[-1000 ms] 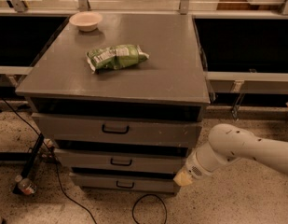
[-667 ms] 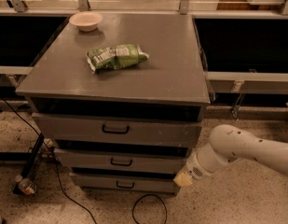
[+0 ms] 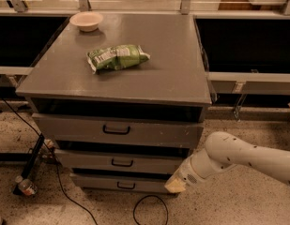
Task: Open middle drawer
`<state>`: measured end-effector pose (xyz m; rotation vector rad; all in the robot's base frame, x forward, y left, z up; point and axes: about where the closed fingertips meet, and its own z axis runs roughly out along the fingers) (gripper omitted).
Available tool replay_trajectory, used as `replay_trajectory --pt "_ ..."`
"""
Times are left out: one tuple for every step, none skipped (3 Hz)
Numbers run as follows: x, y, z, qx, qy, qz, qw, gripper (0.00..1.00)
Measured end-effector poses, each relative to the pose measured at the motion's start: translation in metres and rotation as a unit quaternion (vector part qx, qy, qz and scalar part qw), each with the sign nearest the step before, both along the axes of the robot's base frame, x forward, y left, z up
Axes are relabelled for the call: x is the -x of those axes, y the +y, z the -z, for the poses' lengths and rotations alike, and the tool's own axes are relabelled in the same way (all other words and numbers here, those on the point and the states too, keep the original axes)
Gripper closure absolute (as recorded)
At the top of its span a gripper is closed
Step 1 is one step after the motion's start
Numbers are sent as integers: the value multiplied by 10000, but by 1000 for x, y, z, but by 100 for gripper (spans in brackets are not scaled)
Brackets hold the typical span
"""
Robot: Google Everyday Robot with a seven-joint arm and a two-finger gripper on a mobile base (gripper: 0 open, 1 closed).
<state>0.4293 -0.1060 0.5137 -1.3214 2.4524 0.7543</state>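
Barely moved: gripper low by the cabinet corner, drawer not pulled

Compared with a second ago, the gripper [image 3: 175, 185] has slid only a little down and to the left. It now sits at lower centre-right of the frame, against the right end of the bottom drawer [image 3: 95, 182]. Whether it is released or clenched cannot be told.

The middle drawer [image 3: 83, 159] lies just above and left of it, at lower centre. Its small black handle [image 3: 122, 162] is untouched, so by my reading the pull has not begun. The gripper would need to rise and travel left to reach the handle.

The top drawer [image 3: 69, 125] overhangs the approach. A black cable [image 3: 149, 209] loops on the floor below. A green snack bag [image 3: 117, 57] and a bowl [image 3: 86, 20] rest on the cabinet top, well clear.
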Motion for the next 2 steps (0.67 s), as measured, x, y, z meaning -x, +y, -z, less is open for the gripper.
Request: replay_trajectory --pt "0 0 0 0 -2 -6 10000 100" --pt "-5 -3 6 34 -200 241 9995 100"
